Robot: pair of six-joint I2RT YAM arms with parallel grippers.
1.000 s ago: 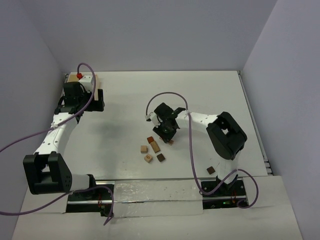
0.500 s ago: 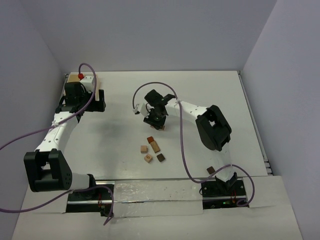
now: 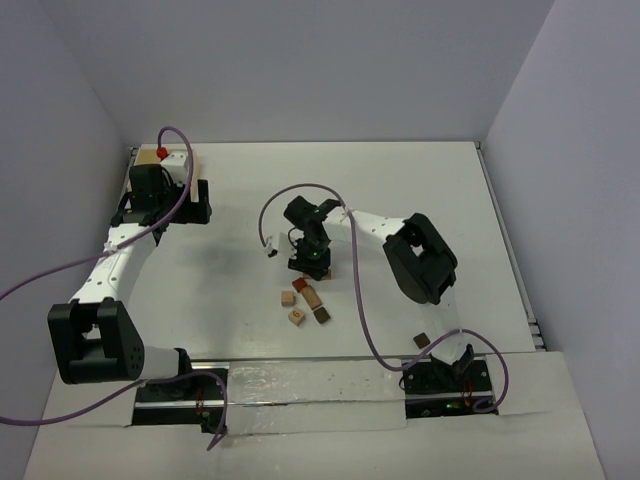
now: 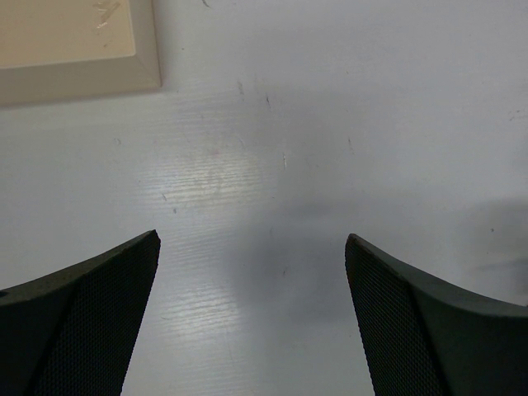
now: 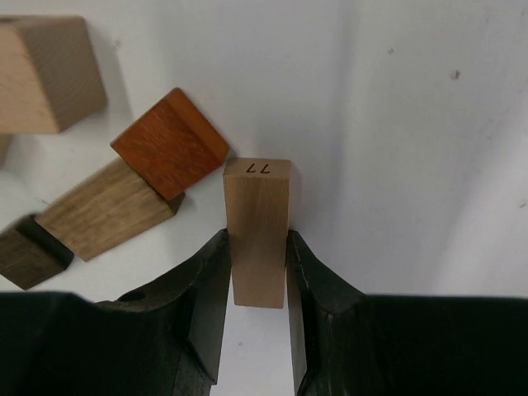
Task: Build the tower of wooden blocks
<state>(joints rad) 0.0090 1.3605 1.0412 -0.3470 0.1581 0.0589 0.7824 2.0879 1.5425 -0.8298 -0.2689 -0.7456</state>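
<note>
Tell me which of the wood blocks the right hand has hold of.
The pale tan bar stamped 77: it alone is pinched in the right hand. The reddish-brown cube and the other blocks lie loose beside it.

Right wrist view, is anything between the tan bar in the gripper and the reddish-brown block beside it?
Nothing visible does. The right gripper clamps the tan bar, and the bar's upper left corner sits right against the reddish-brown block.
</note>
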